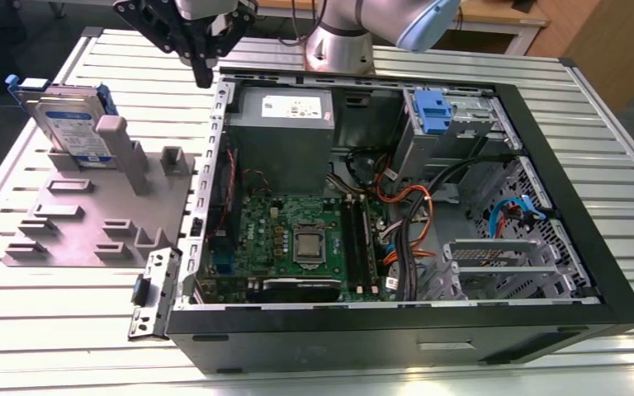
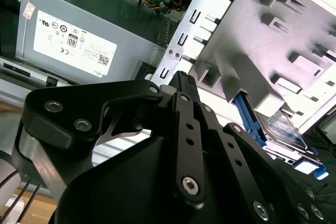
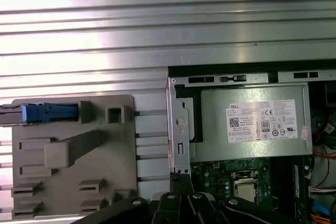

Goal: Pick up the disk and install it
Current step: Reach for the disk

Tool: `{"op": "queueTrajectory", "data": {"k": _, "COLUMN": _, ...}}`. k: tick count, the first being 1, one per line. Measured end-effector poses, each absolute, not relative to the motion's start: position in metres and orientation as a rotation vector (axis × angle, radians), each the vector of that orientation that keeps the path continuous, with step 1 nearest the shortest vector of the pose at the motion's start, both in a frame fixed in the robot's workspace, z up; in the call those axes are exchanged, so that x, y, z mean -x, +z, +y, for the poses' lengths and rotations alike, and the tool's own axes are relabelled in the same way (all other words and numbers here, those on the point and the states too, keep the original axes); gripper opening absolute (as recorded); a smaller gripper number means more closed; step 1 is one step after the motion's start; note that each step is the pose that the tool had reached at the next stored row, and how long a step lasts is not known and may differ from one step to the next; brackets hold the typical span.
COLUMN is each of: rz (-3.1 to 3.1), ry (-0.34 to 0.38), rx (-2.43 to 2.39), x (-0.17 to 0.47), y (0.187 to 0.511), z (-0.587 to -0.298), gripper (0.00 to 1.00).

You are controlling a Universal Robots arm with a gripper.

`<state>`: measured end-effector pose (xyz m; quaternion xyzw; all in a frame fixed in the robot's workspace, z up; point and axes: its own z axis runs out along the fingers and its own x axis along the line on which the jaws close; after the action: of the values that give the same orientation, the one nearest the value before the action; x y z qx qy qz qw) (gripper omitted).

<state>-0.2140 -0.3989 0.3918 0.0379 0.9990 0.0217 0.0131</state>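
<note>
Slatted table (image 1: 626,148), disk (image 1: 69,124) upright in grey holder (image 1: 75,231), gripper (image 1: 202,78) near computer case (image 1: 405,330)

Table (image 1: 63,330): ribbed silver metal slats, runs across the whole exterior view. Two things sit directly on it. A grey plastic fixture plate (image 1: 75,231) with upright pegs is left of centre. The open black PC case (image 1: 405,326) lies on its side, centre to right, just beside the plate. Arm base (image 1: 337,51) is at top centre, probably mounted on the table too, but its foot is hidden behind the case.
</note>
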Motion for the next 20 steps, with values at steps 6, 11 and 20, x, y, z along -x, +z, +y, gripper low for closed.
{"op": "queueTrajectory", "data": {"k": 6, "rz": 3.112, "ry": 0.068, "rx": -0.118, "x": 0.2166, "y": 0.3916, "z": -0.3989, "gripper": 0.11}}
{"op": "queueTrajectory", "data": {"k": 11, "rz": 3.112, "ry": 0.068, "rx": -0.118, "x": 0.2189, "y": 0.3916, "z": -0.3990, "gripper": 0.11}}
{"op": "queueTrajectory", "data": {"k": 20, "rz": 3.112, "ry": 0.068, "rx": -0.118, "x": 0.2229, "y": 0.3914, "z": -0.3989, "gripper": 0.11}}
